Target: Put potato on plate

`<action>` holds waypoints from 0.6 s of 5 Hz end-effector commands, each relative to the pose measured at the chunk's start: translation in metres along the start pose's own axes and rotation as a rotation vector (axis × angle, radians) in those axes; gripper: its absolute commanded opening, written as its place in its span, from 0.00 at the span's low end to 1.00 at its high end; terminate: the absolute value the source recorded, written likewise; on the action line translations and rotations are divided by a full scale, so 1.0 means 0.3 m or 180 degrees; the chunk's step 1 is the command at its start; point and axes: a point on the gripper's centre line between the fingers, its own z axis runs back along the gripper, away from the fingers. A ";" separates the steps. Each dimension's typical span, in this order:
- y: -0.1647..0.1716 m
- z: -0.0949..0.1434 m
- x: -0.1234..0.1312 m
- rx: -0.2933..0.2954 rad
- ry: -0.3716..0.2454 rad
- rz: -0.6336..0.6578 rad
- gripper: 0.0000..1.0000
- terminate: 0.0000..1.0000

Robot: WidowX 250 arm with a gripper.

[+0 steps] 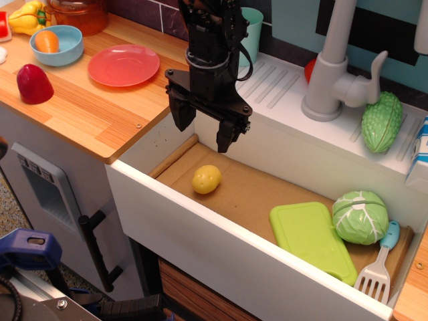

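The small yellow potato [206,179] lies on the brown floor of the toy sink [267,194], near its left end. The coral-pink plate [124,65] sits flat on the wooden counter to the upper left and holds nothing. My black gripper [202,130] hangs over the sink's back left corner, just above and slightly behind the potato. Its jaws are open and hold nothing. It does not touch the potato.
A light-blue bowl [57,44] with an orange carrot piece [47,41] stands left of the plate, a red toy [34,84] in front. In the sink lie a green cutting board [311,239], a cabbage [361,217] and a spatula [378,267]. The faucet [334,67] stands behind.
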 end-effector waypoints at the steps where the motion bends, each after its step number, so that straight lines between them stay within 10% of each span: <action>1: 0.000 0.000 0.000 0.0000 0.0000 0.0000 1.00 0.00; 3: 0.077 -0.141 0.024 -0.0177 -0.0225 0.0089 1.00 0.00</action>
